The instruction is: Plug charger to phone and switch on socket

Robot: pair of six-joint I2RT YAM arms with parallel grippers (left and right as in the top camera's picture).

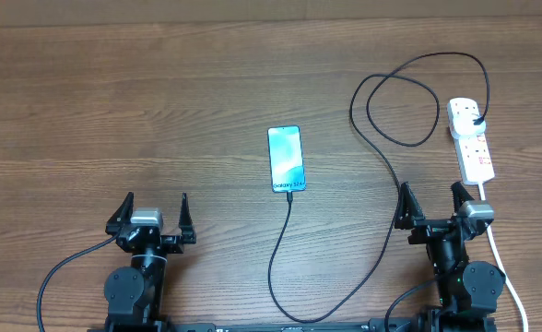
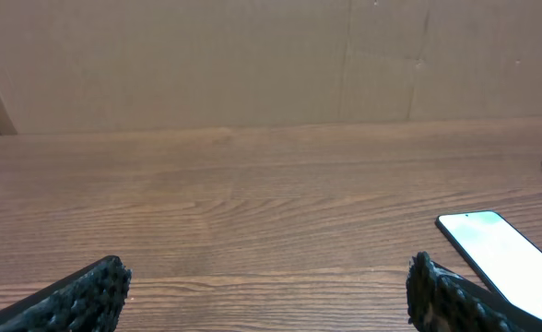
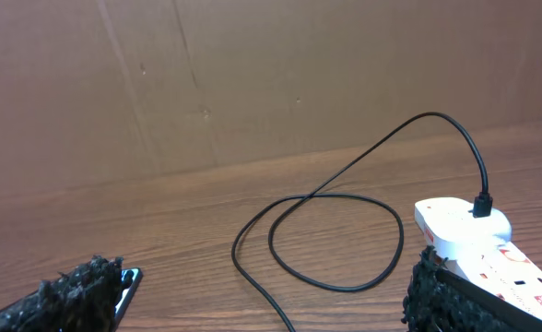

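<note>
Seemingly the charger (image 1: 475,120) already meets the near end of the phone (image 1: 285,157), which lies mid-table. Its plug head sits in the far end of the socket (image 1: 477,152), off to the right. So what's left, I'd say, is the switch. The right gripper (image 1: 430,203) is nearest and should press one fingertip squarely on the small switch beside the plug, clear of the cable. Both it and the left gripper (image 1: 155,207) stand with jaws spread wide, holding and touching nothing.
</note>
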